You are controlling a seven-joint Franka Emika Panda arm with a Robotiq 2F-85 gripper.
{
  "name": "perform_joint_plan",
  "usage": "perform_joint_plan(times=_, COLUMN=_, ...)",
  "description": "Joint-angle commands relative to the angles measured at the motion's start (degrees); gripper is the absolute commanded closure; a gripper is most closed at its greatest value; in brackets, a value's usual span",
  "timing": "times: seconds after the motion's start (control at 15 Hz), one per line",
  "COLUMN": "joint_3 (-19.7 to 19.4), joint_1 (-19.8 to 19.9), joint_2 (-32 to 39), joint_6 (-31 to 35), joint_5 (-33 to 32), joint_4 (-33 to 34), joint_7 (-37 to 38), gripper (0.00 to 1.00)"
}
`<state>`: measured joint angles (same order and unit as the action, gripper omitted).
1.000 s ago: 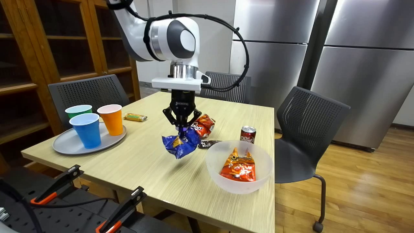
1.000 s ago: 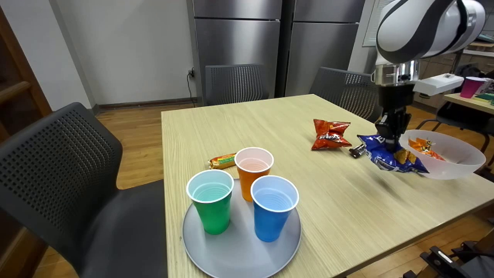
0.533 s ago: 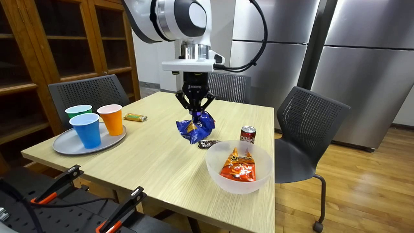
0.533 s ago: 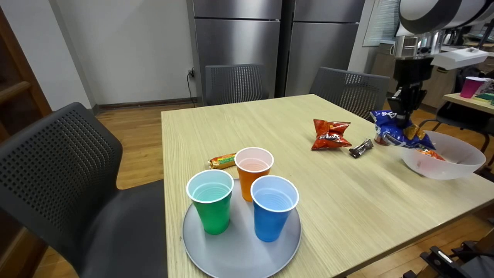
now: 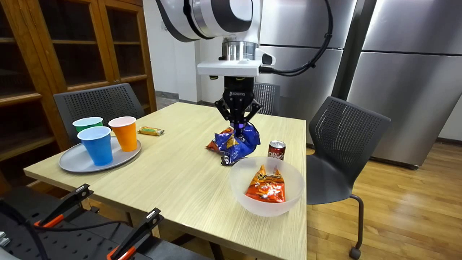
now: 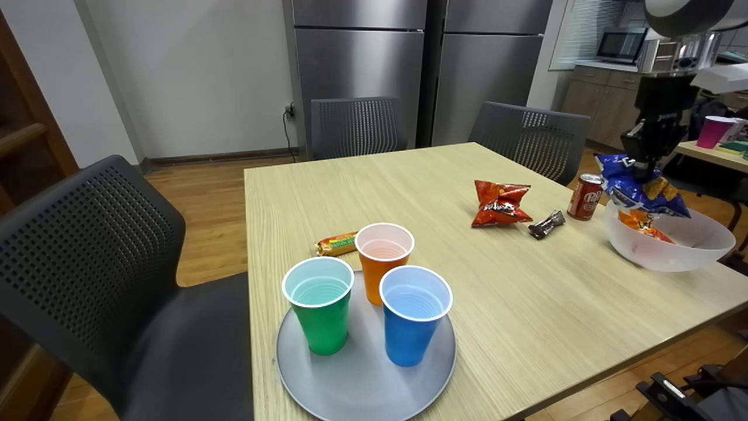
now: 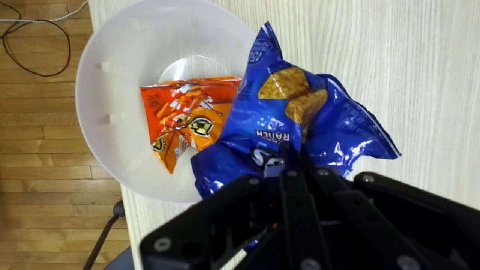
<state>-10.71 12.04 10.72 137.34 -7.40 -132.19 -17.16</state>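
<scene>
Standing well apart from the bowl (image 5: 267,209), a steel fridge (image 5: 408,94) was seen. The bowl was supported by the pale table (image 5: 169,180), near one edge. Higher than the bowl, the robot arm (image 5: 234,18) was seen, with the gripper (image 5: 238,127) pointed downward. Far from the bowl, a grey plate (image 6: 362,392) was set on the table. Raised near the bowl, a blue bag of chips (image 7: 281,120) was held: the gripper was drawn narrow, with the bag pinched in it. In the wrist view, part of the bowl's rim was covered by this bag; how much of it was over the bowl could not be told. An orange bag of snacks (image 7: 187,116) was contained in the bowl. Apart from the bowl, a red bag of chips (image 6: 501,203) was laid on the table. Far from the bowl, a blue cup (image 6: 412,336), an orange cup (image 6: 374,272) and a green cup (image 6: 321,321) were carried upright by the plate. A red soda can (image 6: 584,197) was stood upright near the bowl. Far from the bowl, a yellow-wrapped bar (image 5: 151,131) was laid; between the bowl and the red bag, a dark-wrapped bar (image 6: 547,224) was seen.
</scene>
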Motion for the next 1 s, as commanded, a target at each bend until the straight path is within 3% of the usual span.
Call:
perform_joint_plan(times=0.0, joint_3=-0.89, joint_1=1.64, joint_2=1.02, joint_6=0.07, joint_5=1.79, joint_4=1.0, joint_7=0.8, gripper=1.0)
perform_joint_plan(times=0.93, joint_3=-1.23, joint_1=5.09, joint_2=11.5, joint_6=-1.2, joint_5=11.06, joint_4=8.0, joint_7=4.45, gripper=1.0)
